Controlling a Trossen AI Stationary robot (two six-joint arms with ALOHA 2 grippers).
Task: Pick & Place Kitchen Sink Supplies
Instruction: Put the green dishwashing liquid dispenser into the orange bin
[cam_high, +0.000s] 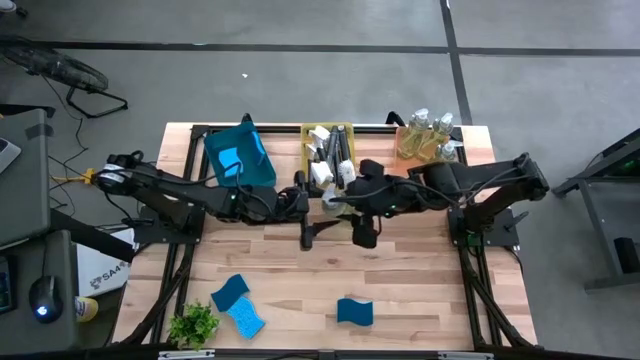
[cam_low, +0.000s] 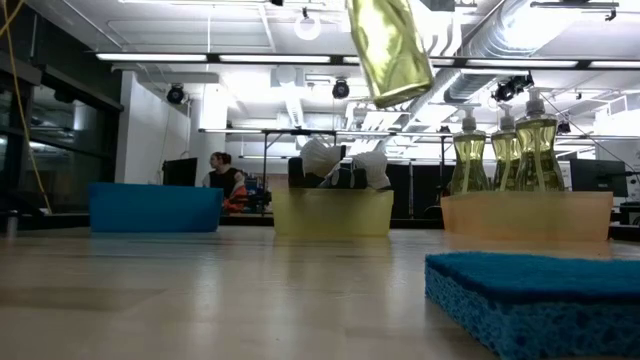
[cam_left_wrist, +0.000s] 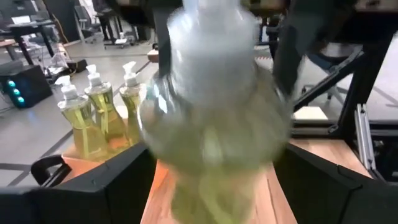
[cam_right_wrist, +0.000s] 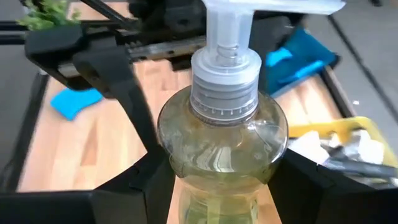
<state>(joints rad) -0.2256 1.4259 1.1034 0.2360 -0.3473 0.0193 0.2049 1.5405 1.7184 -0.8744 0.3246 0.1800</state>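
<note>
A: Where was the bottle?
B: Above mid-table, clamped in the right gripper.
A: And the left gripper?
B: Spread wide around the bottle, its grip unclear.

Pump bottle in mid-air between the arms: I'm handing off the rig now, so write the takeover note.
Right gripper: shut on the pump bottle, above table centre.
Left gripper: at the same bottle, facing the right one.
Done: three bottles in the orange tray, brushes in the yellow bin, apparently two sponges in the blue bin.
Left: place this bottle, likely in the tray; three sponges lie at the table front, two near the plant.
</note>
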